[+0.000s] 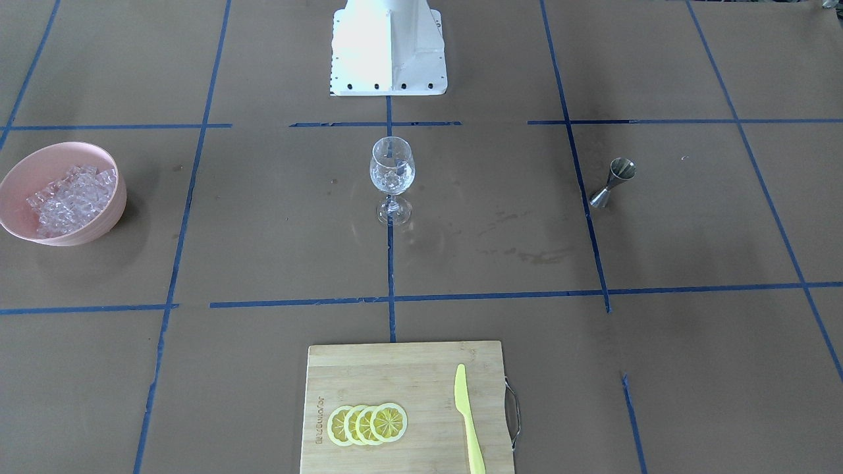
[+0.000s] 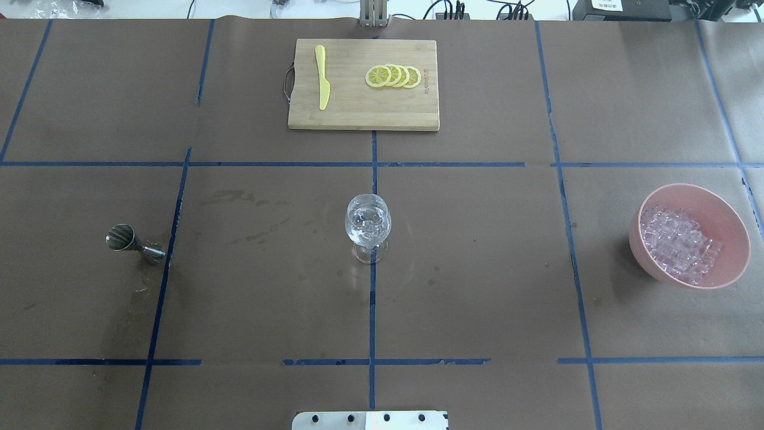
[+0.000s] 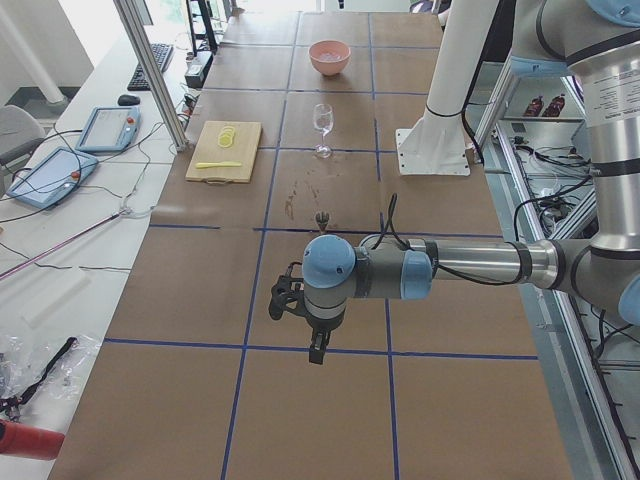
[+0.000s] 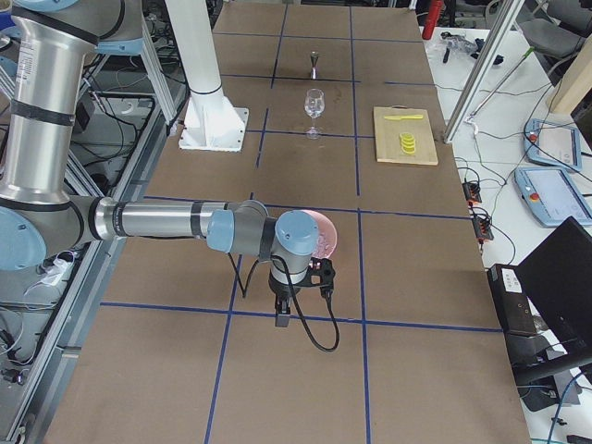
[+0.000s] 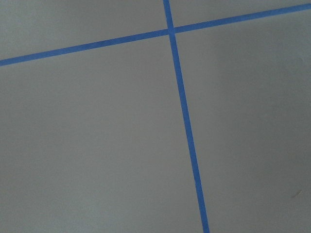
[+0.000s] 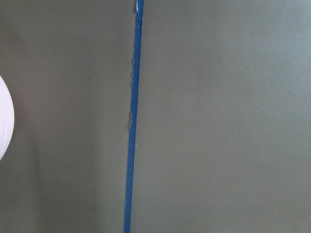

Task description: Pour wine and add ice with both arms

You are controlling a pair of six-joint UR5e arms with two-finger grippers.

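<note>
Brown-papered table's been set up: ice (image 2: 680, 242) is heaped in the bowl (image 2: 738, 230), and some looks already dropped into the glass (image 2: 368, 224). Wine can't be made out. Left gripper (image 3: 316, 345) and right gripper (image 4: 280, 313) are hung well away, and how open they are can't be told.

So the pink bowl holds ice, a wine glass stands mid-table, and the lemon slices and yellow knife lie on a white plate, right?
Not quite. The lemon slices and yellow knife lie on a wooden cutting board, not a white plate, as the front-facing view shows. The pink bowl does hold ice, and the wine glass stands mid-table.
</note>
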